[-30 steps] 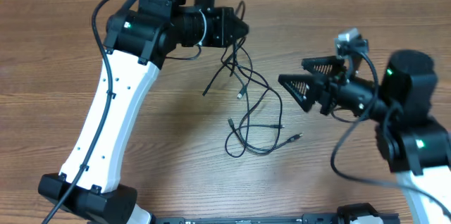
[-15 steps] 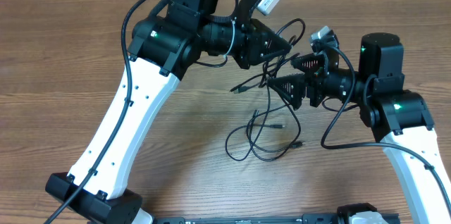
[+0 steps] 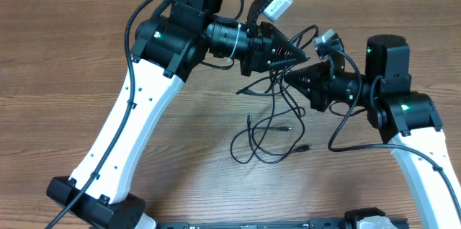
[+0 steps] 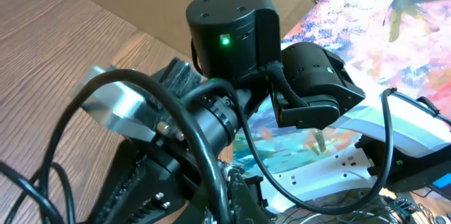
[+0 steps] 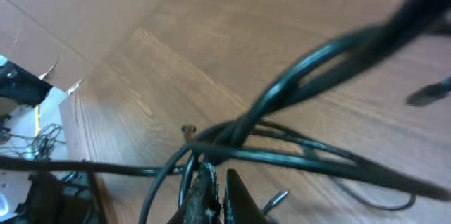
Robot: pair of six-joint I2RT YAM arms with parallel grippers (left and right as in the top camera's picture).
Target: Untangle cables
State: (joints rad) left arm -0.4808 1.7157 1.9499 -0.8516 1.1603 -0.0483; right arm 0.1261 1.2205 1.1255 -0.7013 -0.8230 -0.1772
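Wood-grain surface carries the lower loops of the cables, light, limp, probably slippery cords raised at centre where left fingers pinch tight on strands and right fingers are shut beside them, so gripping beside a plug end seems safest.

left arm and right arm meet mid-air (both jaws shut).

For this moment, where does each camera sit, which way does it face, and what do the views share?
Overhead: above the table, looking down on both arms, left end effector, right end effector and cables.
Left wrist: on the left arm, facing the right arm; own fingers unclear.
Right wrist: looks along its own fingertips at the cables, close and blurred.
Overhead and right wrist share the cables and wooden table.
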